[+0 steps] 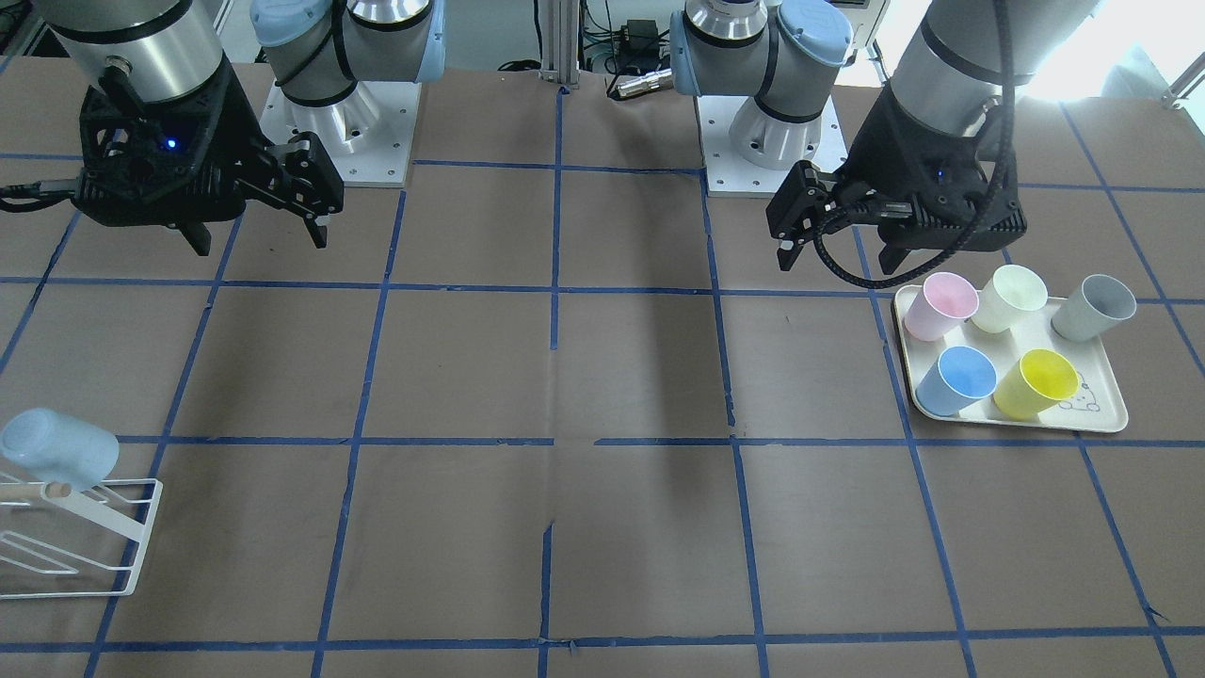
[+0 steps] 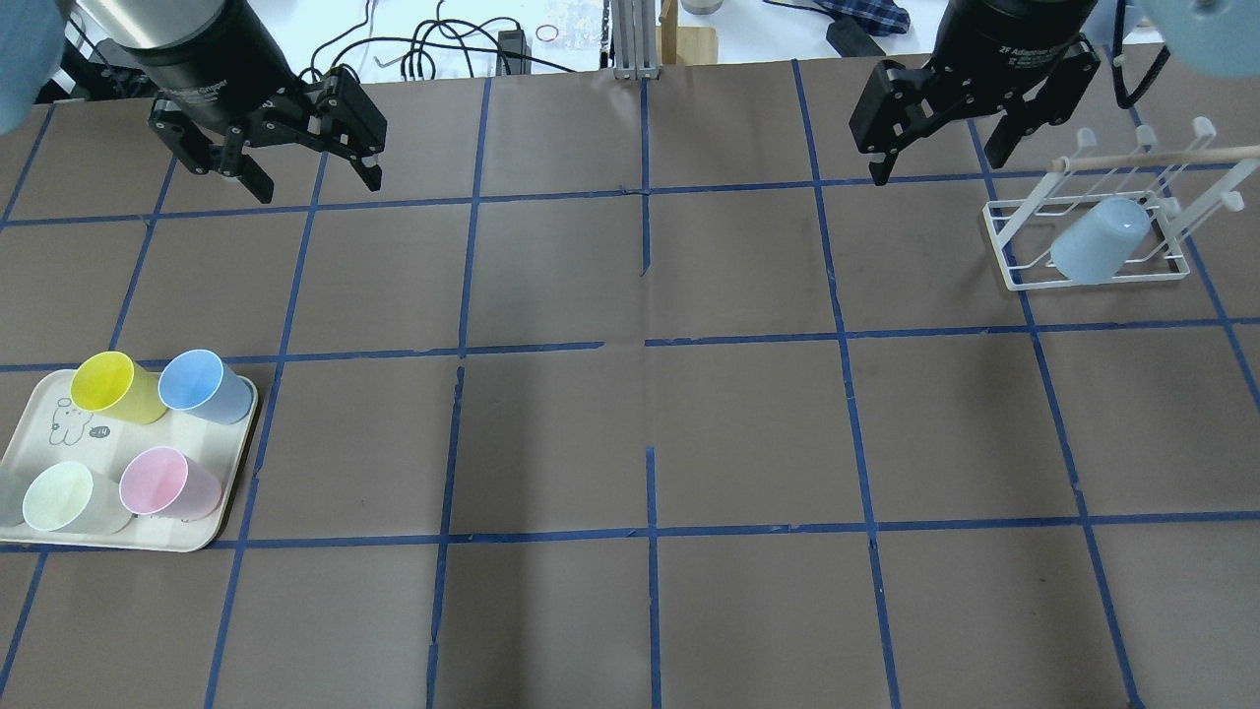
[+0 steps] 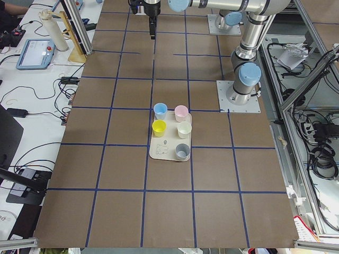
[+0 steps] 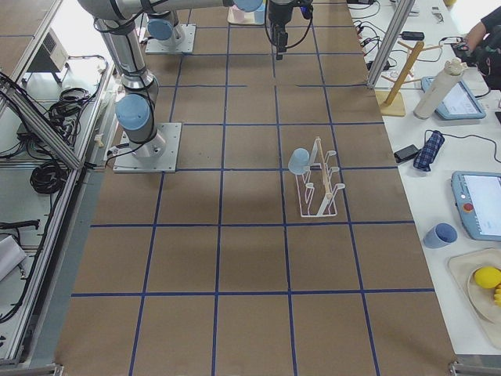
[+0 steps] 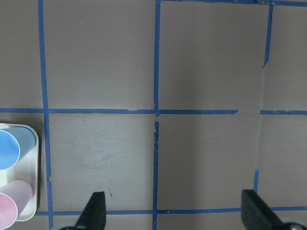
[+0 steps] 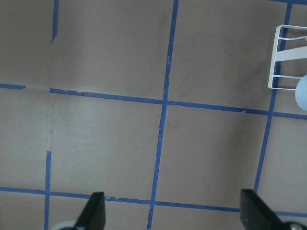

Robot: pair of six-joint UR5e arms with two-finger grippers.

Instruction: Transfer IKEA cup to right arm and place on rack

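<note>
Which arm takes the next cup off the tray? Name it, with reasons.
Left. The tray of cups sits on the left arm's side, and its empty, open jaws are probably nearer. The right arm hangs across the table by the rack, where the pale blue cup already rests.

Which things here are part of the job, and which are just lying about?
Job: IKEA cup, hung on the rack; right tool and left tool, both open, empty.
Also the job: cream tray holding yellow cup, blue cup, pink cup, pale green cup, grey cup.
</note>
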